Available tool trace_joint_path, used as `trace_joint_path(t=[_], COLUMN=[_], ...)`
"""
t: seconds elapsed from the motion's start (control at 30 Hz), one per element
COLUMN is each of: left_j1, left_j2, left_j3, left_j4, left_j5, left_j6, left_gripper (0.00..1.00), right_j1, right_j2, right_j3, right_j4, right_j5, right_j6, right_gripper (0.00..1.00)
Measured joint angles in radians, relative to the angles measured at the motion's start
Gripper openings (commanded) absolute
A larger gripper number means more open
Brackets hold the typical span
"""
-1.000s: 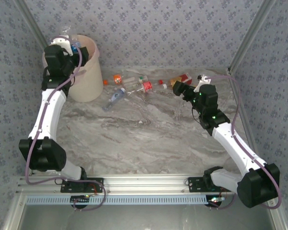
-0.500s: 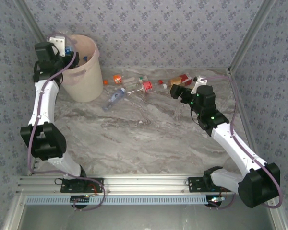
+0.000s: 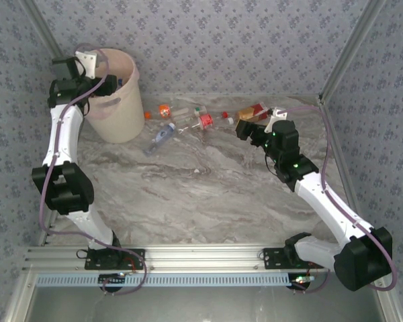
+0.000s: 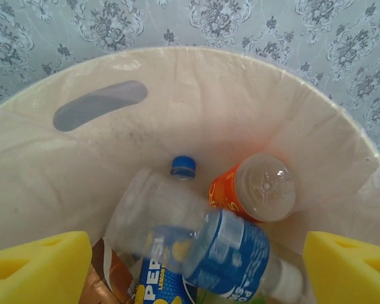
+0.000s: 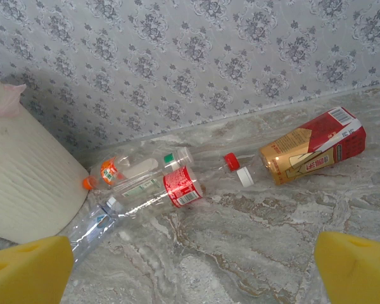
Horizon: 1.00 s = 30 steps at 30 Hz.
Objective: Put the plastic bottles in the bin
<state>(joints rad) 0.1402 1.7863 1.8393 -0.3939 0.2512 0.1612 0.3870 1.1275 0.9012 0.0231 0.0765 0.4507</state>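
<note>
My left end effector (image 4: 191, 266) hangs spread wide and empty over the bin (image 4: 240, 101), bottles (image 4: 209, 244) lying inside. My right end effector (image 5: 193, 269), likewise parted and empty, faces the gold bottle (image 5: 313, 147) on the surface (image 5: 266, 234); I'd straddle its middle squarely before closing.

Matt, faintly ribbed cream plastic bin (image 5: 25, 183), crinkly translucent film liner (image 4: 361, 183); glossy clear plastic bottles (image 4: 221, 247); smooth marble-patterned tabletop (image 5: 259, 240)

Pepsi-labelled bottle (image 4: 161, 286) in the bin (image 4: 177, 101), lower part beyond the left wrist view's bottom edge
</note>
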Motion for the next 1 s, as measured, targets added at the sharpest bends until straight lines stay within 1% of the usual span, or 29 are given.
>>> trace_joint_path(t=[0.07,0.13,0.3,0.4,0.47,0.63,0.83,1.0], left_j1=[0.000,0.000,-0.007,-0.039,-0.081,-0.234,-0.381,-0.473], left_j2=[0.000,0.000,-0.008,-0.043,-0.079,-0.171,-0.190,-0.190], left_j3=[0.009,0.010,0.008,-0.018,-0.047,-0.129,-0.166,-0.282], left_j4=[0.000,-0.001,-0.009,-0.009,-0.007,0.014,0.031,0.030], left_j5=[0.003,0.011,0.021,-0.012,-0.045,-0.135,-0.183,-0.212], left_j6=[-0.014,-0.029,-0.073,-0.076,-0.073,-0.038,-0.005,-0.005], left_gripper=[0.92,0.98,0.98,0.98,0.98,0.98,0.98,0.98], right_j1=[0.002,0.002,0.002,0.002,0.002,-0.005,-0.021,-0.023], right_j2=[0.000,0.000,0.000,-0.004,-0.019,-0.068,-0.077,-0.101], right_j3=[0.001,0.001,0.001,-0.004,-0.032,-0.126,-0.143,-0.174], right_j4=[-0.003,-0.010,-0.021,-0.016,0.013,0.095,0.124,0.168], right_j5=[0.010,0.023,0.058,0.071,0.080,0.093,0.092,0.080], right_j6=[0.000,0.000,0.005,0.017,0.029,0.051,0.061,0.056], right_gripper=[1.00,1.00,1.00,1.00,1.00,1.00,1.00,1.00])
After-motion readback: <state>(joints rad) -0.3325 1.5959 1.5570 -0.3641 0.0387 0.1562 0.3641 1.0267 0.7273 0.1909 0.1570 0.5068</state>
